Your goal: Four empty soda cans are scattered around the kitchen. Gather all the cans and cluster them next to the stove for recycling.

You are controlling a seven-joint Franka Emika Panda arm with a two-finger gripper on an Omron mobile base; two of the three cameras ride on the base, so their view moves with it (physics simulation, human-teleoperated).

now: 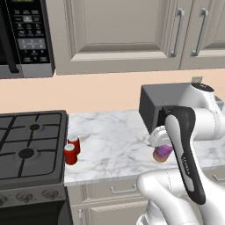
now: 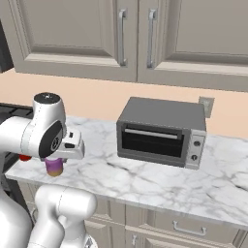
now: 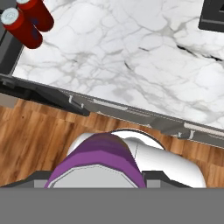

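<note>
Three soda cans are in sight. Two are red: one red can point(image 1: 74, 143) stands farther back and the other red can point(image 1: 70, 154) nearer, touching or just beside each other on the marble desk point(image 1: 114, 140) beside the stove point(image 1: 30, 149). One is a purple can point(image 1: 163, 152), off to the right of them. There is one stove with four burners, one grey toaster oven point(image 2: 162, 131) and one black microwave point(image 1: 24, 37). Two cabinet door handles show above the desk.
</note>
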